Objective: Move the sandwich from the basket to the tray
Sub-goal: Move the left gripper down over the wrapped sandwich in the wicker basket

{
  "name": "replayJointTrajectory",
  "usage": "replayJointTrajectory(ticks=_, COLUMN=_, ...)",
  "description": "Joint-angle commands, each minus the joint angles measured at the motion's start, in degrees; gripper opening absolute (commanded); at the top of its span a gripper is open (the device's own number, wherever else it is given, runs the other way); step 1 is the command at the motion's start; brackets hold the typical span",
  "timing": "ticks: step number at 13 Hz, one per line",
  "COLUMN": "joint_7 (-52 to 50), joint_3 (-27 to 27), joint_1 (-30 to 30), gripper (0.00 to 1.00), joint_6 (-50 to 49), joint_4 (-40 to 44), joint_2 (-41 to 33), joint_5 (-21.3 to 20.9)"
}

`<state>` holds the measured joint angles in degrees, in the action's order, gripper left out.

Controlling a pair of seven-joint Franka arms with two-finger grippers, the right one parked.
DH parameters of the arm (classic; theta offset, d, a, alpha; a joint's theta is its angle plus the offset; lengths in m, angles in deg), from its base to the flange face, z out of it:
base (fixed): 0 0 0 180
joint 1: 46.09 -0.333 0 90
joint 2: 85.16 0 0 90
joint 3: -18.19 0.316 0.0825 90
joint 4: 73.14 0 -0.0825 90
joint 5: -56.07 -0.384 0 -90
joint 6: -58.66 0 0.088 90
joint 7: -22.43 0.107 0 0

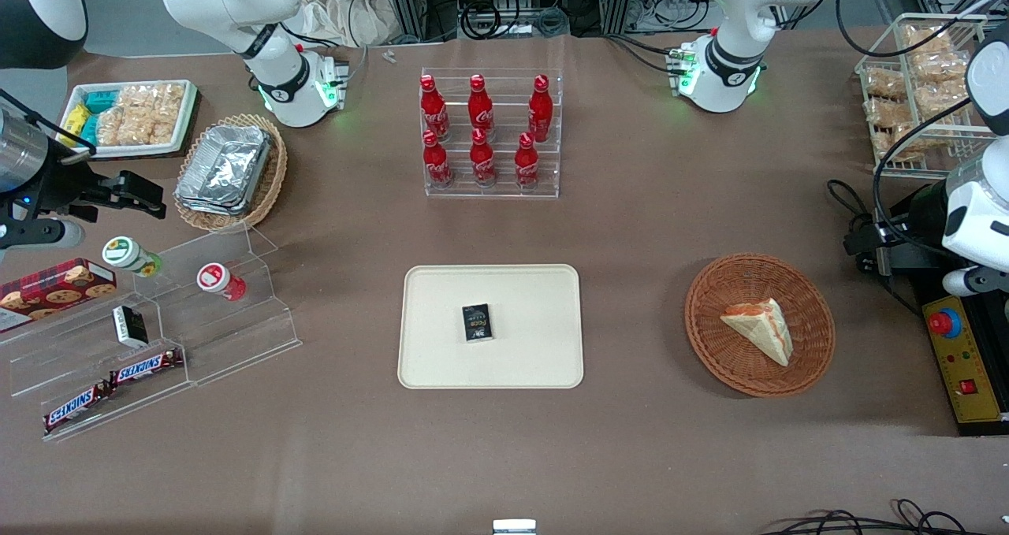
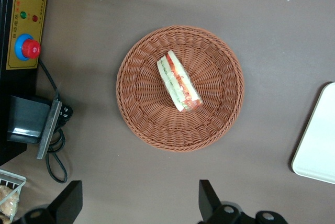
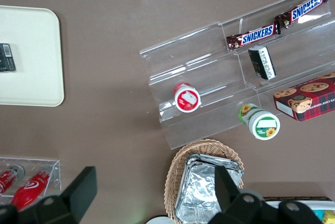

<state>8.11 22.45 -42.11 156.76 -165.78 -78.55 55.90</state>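
Note:
The sandwich (image 1: 761, 326) is a pale bread wedge with red, orange and green filling, and it lies in the round reddish-brown wicker basket (image 1: 709, 338) toward the working arm's end of the table. In the left wrist view the sandwich (image 2: 178, 81) lies near the middle of the basket (image 2: 141, 109). The cream tray (image 1: 441, 346) lies flat at the table's middle, and its corner shows in the left wrist view (image 2: 319, 145). My left gripper (image 2: 138, 205) is open and empty. It hangs well above the bare table beside the basket, apart from it. In the front view the gripper (image 1: 867, 243) is near the table's end.
A small black pack (image 1: 477, 322) lies on the tray. A yellow control box with a red button (image 1: 944, 324) and cables lie beside the basket. A rack of red bottles (image 1: 489, 137) stands farther from the front camera than the tray. A clear stepped shelf (image 1: 228, 322) holds snacks.

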Motion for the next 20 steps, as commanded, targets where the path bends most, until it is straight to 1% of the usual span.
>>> replayJointTrajectory(ticks=1, joint_7=0.1, joint_3=0.9, joint_1=1.0, gripper=1.0, joint_6=-1.2, joint_4=2.3, joint_2=2.8, joint_5=-0.5)
replayJointTrajectory(ticks=2, joint_7=0.2, joint_3=0.9, joint_1=1.0, gripper=1.0, joint_6=-1.2, joint_4=3.2, joint_2=3.9, joint_5=-1.0)
replayJointTrajectory(ticks=4, joint_7=-1.0, joint_3=0.9, joint_1=1.0, gripper=1.0, joint_6=-0.7, joint_4=4.1, joint_2=6.2, joint_5=-0.2)
replayJointTrajectory(ticks=5, joint_7=-4.4, joint_3=0.9, joint_1=1.2, gripper=1.0, joint_6=-0.1, joint_4=3.6, joint_2=7.9, joint_5=-0.1)
replayJointTrajectory(ticks=7, joint_7=-17.9, joint_3=0.6, joint_1=1.7, gripper=1.0, joint_6=4.2, joint_4=2.0, joint_2=11.1, joint_5=-0.3)
replayJointTrajectory(ticks=8, joint_7=-21.0, joint_3=0.7, joint_1=1.6, gripper=1.0, joint_6=8.8, joint_4=-0.8, joint_2=12.5, joint_5=-0.1)
replayJointTrajectory(ticks=9, joint_7=-22.3, joint_3=0.7, joint_1=1.4, gripper=1.0, joint_6=15.7, joint_4=-5.0, joint_2=12.6, joint_5=0.0)
replayJointTrajectory(ticks=10, joint_7=-26.7, joint_3=0.7, joint_1=1.6, gripper=1.0, joint_6=22.6, joint_4=-9.8, joint_2=12.6, joint_5=0.0)
replayJointTrajectory(ticks=11, joint_7=-31.4, joint_3=0.7, joint_1=1.7, gripper=1.0, joint_6=27.1, joint_4=-12.1, joint_2=12.7, joint_5=-0.3)
replayJointTrajectory(ticks=12, joint_7=-33.9, joint_3=0.6, joint_1=2.0, gripper=1.0, joint_6=29.1, joint_4=-12.7, joint_2=13.7, joint_5=-0.3)
replayJointTrajectory(ticks=15, joint_7=-35.2, joint_3=0.6, joint_1=2.3, gripper=1.0, joint_6=29.6, joint_4=-12.5, joint_2=16.0, joint_5=0.7)
replayJointTrajectory(ticks=18, joint_7=-35.1, joint_3=0.7, joint_1=1.8, gripper=1.0, joint_6=29.8, joint_4=-12.8, joint_2=17.6, joint_5=5.0)
replayJointTrajectory(ticks=20, joint_7=-35.1, joint_3=0.7, joint_1=1.8, gripper=1.0, joint_6=30.2, joint_4=-13.0, joint_2=18.6, joint_5=5.4)
